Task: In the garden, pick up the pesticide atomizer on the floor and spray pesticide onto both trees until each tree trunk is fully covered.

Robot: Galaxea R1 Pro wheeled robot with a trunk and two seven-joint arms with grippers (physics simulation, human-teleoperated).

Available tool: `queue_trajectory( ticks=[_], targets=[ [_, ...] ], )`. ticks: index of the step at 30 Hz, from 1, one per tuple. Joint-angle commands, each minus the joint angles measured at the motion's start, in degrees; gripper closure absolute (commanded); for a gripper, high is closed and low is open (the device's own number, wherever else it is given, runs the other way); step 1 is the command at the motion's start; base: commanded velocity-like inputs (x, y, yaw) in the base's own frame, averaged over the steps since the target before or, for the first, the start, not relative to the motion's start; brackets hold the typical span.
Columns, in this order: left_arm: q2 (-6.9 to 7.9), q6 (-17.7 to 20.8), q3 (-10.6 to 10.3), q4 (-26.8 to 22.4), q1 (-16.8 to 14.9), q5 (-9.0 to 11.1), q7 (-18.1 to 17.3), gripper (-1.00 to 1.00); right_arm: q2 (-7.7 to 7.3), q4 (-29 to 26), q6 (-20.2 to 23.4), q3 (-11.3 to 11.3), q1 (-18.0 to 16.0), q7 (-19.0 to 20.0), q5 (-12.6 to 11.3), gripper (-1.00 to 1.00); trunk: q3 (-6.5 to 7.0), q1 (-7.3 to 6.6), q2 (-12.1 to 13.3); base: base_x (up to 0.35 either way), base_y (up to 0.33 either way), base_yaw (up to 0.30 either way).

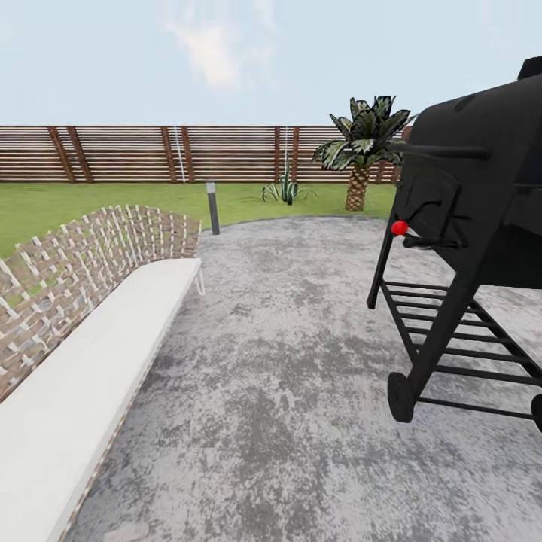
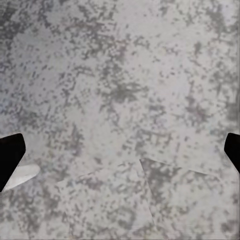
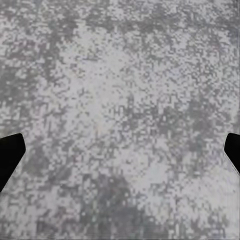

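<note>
The left gripper (image 2: pixel 120 150) and the right gripper (image 3: pixel 120 150) both hang spread wide over mottled grey paving (image 1: pixel 301 376), grasping nothing. In the head view, left to right: a woven bench (image 1: pixel 98 301), a lamp post (image 1: pixel 213 207), a short palm (image 1: pixel 361 150), a black grill (image 1: pixel 467 226) — lawn (image 1: pixel 113 199) and fence (image 1: pixel 150 150) beyond. The atomizer's bearing, axis and nearer arm cannot be judged — driving onto the grass likely comes first.

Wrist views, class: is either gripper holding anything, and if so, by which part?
Nothing is held. The left gripper and right gripper are both open, fingertips wide apart, with only mottled grey paving between them.
</note>
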Motion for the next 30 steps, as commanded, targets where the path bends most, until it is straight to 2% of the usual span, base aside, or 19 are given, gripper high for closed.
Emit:
queue_trajectory(
  ticks=[1,30],
  targets=[
    [0.00,-0.2,-0.1,0.1,0.0,0.1,0.1,-1.00,0.00,0.0,-0.2,0.0,0.0,-0.2,0.1,-1.00,-0.05,0.03,0.0,0.340,0.000,0.000],
    [0.01,-0.2,-0.1,0.1,0.0,0.1,0.1,-1.00,-0.08,1.1,-0.5,-0.4,0.0,-0.3,-0.1,-1.00,-0.04,0.03,0.0,0.340,0.000,0.000]
  ],
)
